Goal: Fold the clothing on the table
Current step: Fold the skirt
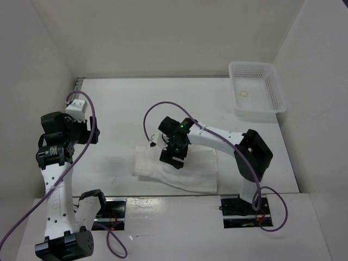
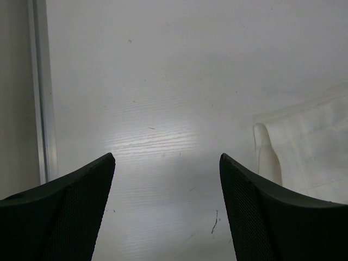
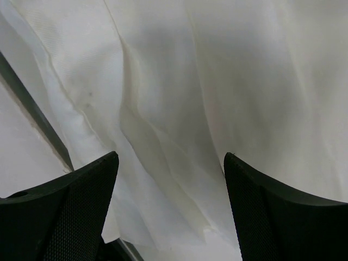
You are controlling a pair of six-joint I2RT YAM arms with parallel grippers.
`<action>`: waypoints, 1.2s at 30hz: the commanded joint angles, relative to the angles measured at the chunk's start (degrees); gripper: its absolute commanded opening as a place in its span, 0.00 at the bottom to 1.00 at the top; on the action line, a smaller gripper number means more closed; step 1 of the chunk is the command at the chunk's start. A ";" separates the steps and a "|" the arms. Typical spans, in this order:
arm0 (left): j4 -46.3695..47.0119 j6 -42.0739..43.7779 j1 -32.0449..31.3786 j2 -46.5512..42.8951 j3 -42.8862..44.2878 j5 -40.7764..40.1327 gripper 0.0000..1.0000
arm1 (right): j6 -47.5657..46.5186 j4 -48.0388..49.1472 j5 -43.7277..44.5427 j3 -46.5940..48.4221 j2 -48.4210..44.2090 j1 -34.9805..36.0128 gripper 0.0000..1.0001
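Note:
The clothing (image 1: pixel 182 169) is a white, wrinkled garment lying flattened on the table (image 1: pixel 125 109) near its front edge. My right gripper (image 1: pixel 174 155) hovers over the garment's middle. In the right wrist view its jaws (image 3: pixel 171 154) stand open just above the creased fabric (image 3: pixel 179 92), with nothing between them. My left gripper (image 1: pixel 91 132) is over bare table at the left, well apart from the garment. The left wrist view shows it (image 2: pixel 167 156) open and empty, with a corner of the clothing (image 2: pixel 310 147) at the right.
A white perforated basket (image 1: pixel 256 90) stands at the back right corner. A metal rail (image 2: pixel 41 92) runs along the table's left edge beside my left gripper. A dark strip (image 3: pixel 32 109) shows past the garment's edge in the right wrist view. White walls enclose the table.

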 commanded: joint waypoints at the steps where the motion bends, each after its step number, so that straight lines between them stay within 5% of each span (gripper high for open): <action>1: 2.21 -0.58 0.45 -0.73 0.01 0.97 0.84 | 2.53 5.27 2.04 -3.32 -0.09 0.57 0.83; 22: 2.74 -1.11 0.45 -1.26 -0.52 -0.70 0.88 | 14.93 15.65 10.82 -3.42 11.78 0.57 0.84; 36: 2.74 -1.63 0.45 -0.73 -0.52 -1.22 0.89 | 5.01 14.77 19.97 13.09 16.26 -6.89 0.89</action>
